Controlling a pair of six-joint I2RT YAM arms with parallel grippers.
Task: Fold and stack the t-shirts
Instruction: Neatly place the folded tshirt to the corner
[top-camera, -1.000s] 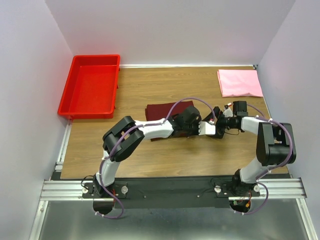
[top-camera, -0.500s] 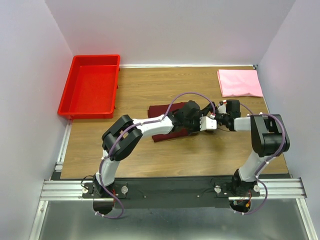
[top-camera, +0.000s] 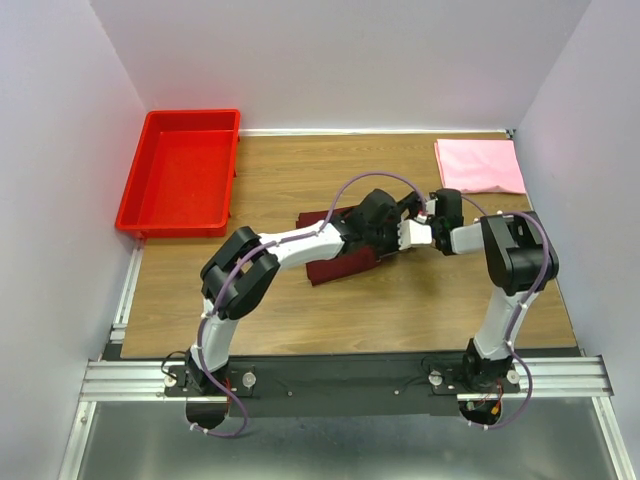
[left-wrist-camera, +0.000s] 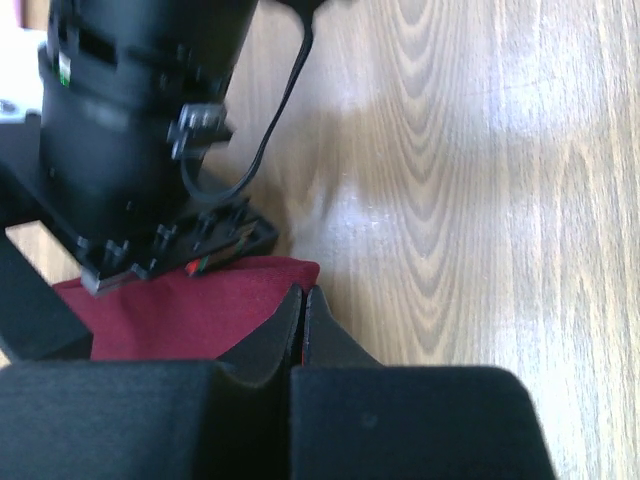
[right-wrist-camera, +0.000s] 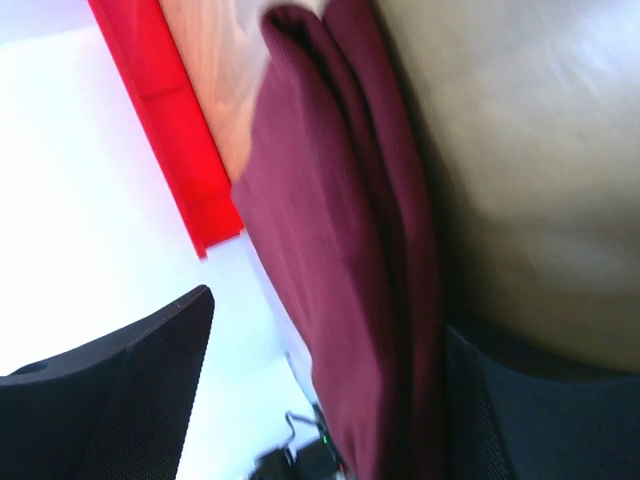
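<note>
Top view and both wrist views. The table (top-camera: 300, 170) carries, at 10 o'clock, the red bin (top-camera: 178, 232), which hangs partly over the table's left edge. At 2 o'clock the pink t-shirt (top-camera: 479, 166) lies folded flat, close to the far and right edges, so we judge it to be the base of the stack. At the centre lies the maroon t-shirt (top-camera: 340, 268), partly covered by both arms. The left gripper (left-wrist-camera: 302, 295) is closed, and as far as its wrist view shows it pinches that shirt's right-hand corner. We read this as offering the shirt to the right gripper. The right gripper (right-wrist-camera: 330, 320) meets it from 3 o'clock with fingers apart, and the shirt's layered edge runs between them without being clamped. We infer it is positioned to take that edge. Bare wood lies open toward 6 and 12 o'clock, but the lane toward 2 o'clock and the pink shirt is partly blocked by the right gripper. The two wrists crowd each other, so we judge contact between them to be the main risk.
</note>
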